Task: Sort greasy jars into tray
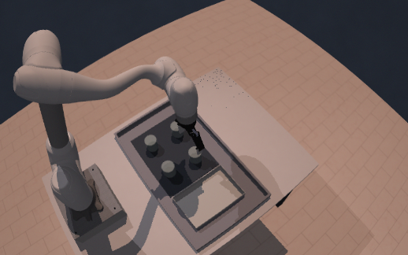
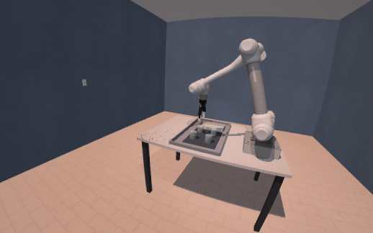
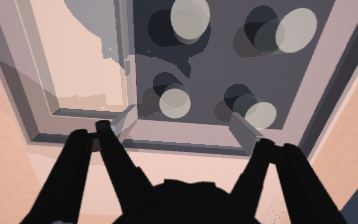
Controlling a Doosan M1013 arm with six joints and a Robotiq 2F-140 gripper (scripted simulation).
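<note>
The pincer of the gripper point(image 1: 199, 149) point(image 2: 201, 117) point(image 3: 184, 129) is spread wide with nothing between its fingers, and it is above the outer jar by the tray point(image 1: 194, 153) point(image 2: 200, 129) point(image 3: 175, 103). All four jars are upright on the mat point(image 1: 177, 147) point(image 2: 198, 142) point(image 3: 225, 65): also the inner jar by the tray point(image 1: 168, 167) point(image 2: 213, 131) point(image 3: 190, 17), the outer far jar point(image 1: 176, 127) point(image 2: 193, 134) point(image 3: 260, 115) and the inner far jar point(image 1: 150, 141) point(image 2: 208, 138) point(image 3: 296, 30). No jar is in the tray point(image 1: 216, 194) point(image 2: 210, 126) point(image 3: 90, 65).

If the fingers go down off centre, a pad could land on the jar's top or tip it over. A greasy jar might slide out of a weak grip during the lift, and then roll or knock its neighbour. If it is released too early, it could rest on the tray's rim. A careless push may carry a clean jar off the mat, and a wrong reading of the slip would send it to the tray.

The grease cannot be seen on any jar. In the top view the gripper partly covers the outer jar by the tray; in the exterior view the jars are small and pale, and their lower edges are hard to make out. The wrist view cuts off the tops of the tray and of the inner jar by the tray.
</note>
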